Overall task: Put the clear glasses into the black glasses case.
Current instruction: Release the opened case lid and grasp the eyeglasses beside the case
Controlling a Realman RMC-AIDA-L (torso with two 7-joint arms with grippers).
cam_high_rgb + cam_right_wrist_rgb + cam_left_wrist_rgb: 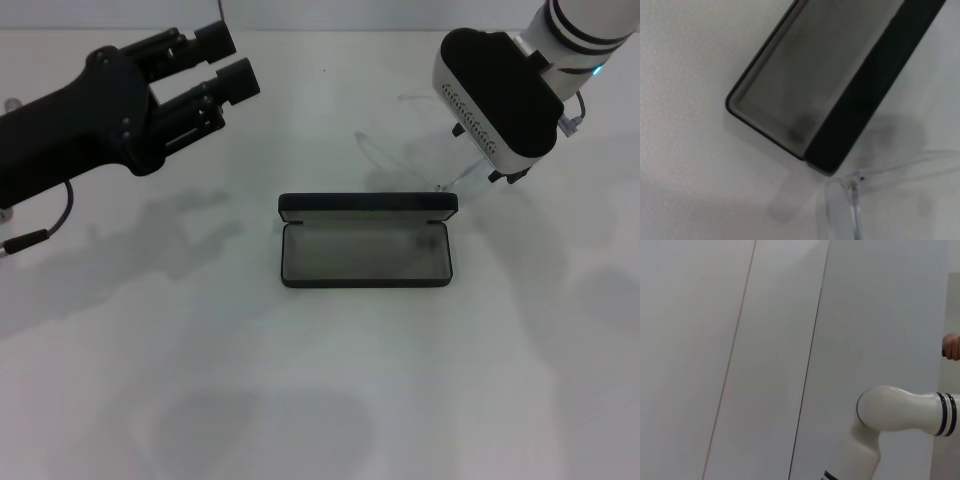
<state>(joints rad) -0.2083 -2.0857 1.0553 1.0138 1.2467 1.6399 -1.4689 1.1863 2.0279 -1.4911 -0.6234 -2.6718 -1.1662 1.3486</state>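
1. The black glasses case lies open on the white table, its grey-lined tray empty and its lid standing up along the far edge.
2. The clear glasses rest on the table just behind the case, toward its right end. In the right wrist view the frame's hinge corner sits just beside the case's lid corner; I cannot tell whether they touch.
3. The right gripper hangs over the glasses, behind the case's right end. Its fingers are mostly hidden under the white housing, but they are spread and do not hold the frame.
4. The left gripper hovers well to the left of the case and behind it, fingers apart and holding nothing.
5. Handling, as a judgement: the glasses look very light, thin and smooth, so they could slip or skate if nudged. The temple arms probably flex and fold; the lenses would scratch.
6. The best hold is likely the stiffer front frame, at the bridge or the top rim, with a gentle squeeze.
7. Being about as wide as the case, the glasses need to go down level and lined up along the tray.
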